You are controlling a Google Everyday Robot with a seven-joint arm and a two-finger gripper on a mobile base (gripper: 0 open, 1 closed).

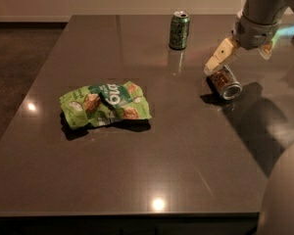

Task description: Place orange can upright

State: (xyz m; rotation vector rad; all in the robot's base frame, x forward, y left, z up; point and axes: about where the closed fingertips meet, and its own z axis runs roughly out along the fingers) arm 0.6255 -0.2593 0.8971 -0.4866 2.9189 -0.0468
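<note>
The orange can (225, 82) lies on its side on the dark table (186, 146), right of centre, with a silver end facing the front right. My gripper (238, 60) hangs just above and behind it, open, with nothing between its fingers. The left finger (219, 56) points down at the can's far end and I cannot tell whether it touches it. The right finger (265, 50) is off to the can's right.
A green can (179, 30) stands upright near the table's far edge, left of my gripper. A crumpled green snack bag (106, 104) lies left of centre. The arm's shadow falls on the table's right part. The table's front edge runs along the bottom.
</note>
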